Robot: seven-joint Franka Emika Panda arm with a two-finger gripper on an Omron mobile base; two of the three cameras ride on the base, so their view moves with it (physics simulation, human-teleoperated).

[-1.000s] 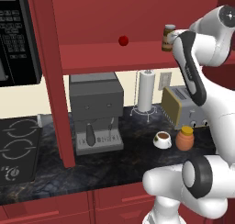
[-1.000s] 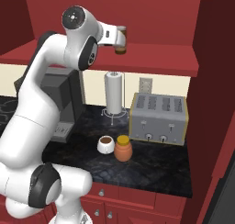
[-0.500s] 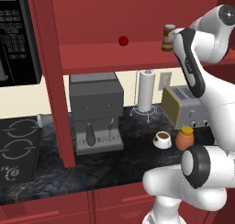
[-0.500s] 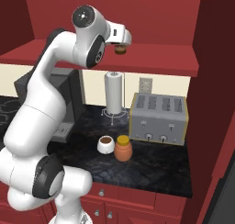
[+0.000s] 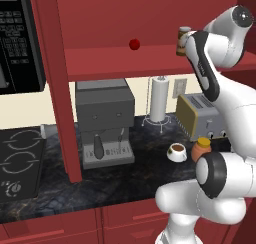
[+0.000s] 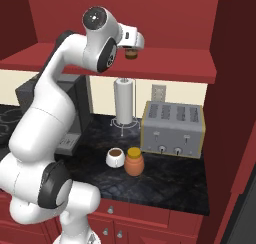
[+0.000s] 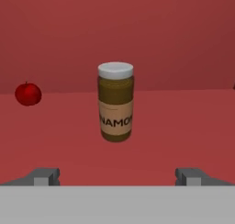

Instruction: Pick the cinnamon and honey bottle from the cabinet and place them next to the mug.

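Brown cinnamon stood upright on the cabinet shelf, centred before the spread gripper; best advance straight, then close around the label, avoiding a tip.

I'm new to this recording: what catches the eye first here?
The white arm reaches up to the red cabinet shelf, its open tool facing the upright cinnamon, with a small red apple off to one side. Down on the dark counter, the honey bottle stands beside the mug.
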